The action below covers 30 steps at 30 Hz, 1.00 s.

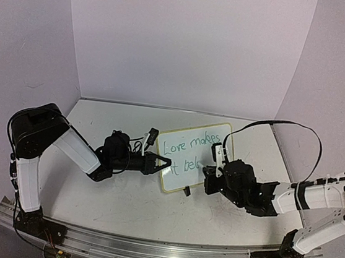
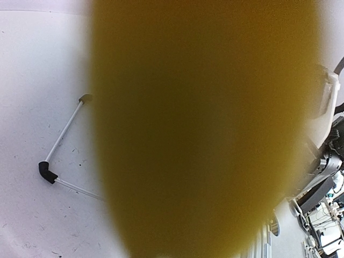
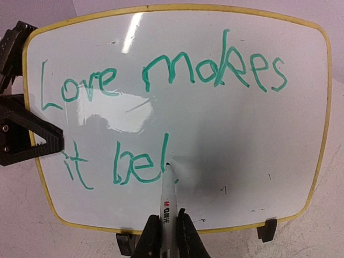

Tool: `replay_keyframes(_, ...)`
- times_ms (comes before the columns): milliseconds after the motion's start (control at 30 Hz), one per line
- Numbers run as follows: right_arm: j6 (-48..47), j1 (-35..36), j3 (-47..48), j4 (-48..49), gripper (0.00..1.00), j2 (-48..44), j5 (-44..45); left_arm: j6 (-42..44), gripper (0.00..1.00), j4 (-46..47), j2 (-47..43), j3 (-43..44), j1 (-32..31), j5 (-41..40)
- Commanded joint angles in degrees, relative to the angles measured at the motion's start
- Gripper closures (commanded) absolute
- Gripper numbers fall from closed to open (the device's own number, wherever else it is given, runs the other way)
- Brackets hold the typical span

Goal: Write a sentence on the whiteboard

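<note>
The whiteboard (image 1: pixel 194 157) stands tilted at mid-table, white with a thin yellow frame, and reads "Love makes it bel" in green (image 3: pixel 215 107). My left gripper (image 1: pixel 163 164) is shut on the board's left edge; one of its black fingers (image 3: pixel 32 134) overlaps the frame. My right gripper (image 3: pixel 169 221) is shut on a white marker (image 3: pixel 168 196), also seen from above (image 1: pixel 212 171). The marker's tip touches the board at the foot of the last "l". A blurred olive-yellow shape (image 2: pixel 204 134) fills the left wrist view and hides those jaws.
Two black clip feet (image 3: pixel 267 230) sit under the board's lower edge. A thin white rod with a black elbow (image 2: pixel 48 172) lies on the table. A black cable (image 1: pixel 311 142) loops above the right arm. Pale walls enclose the table on three sides.
</note>
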Motion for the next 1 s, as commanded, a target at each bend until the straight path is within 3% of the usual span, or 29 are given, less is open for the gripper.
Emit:
replay_keyframes(0,-2.47,-0.07,3.19,3.10,1.00,1.06,-2.11,-1.92,1.00,-5.08,-0.40,-0.70,1.11,-3.10)
replay_keyframes(500,0.17,-0.07,4.25,0.36,1.00,5.11,3.69,-1.85,1.00,-5.30,-0.59,-0.73,1.11,-2.82)
replay_keyframes(667,2.14,-0.10,3.28,-1.85,1.00,2.45,8.02,-1.76,1.00,-5.34,-0.66,-0.71,1.11,-2.82)
replay_keyframes(967,-1.25,-4.89,1.55,2.84,1.00,-1.65,-2.44,-1.79,1.00,-5.36,-0.17,-0.36,1.11,-2.71)
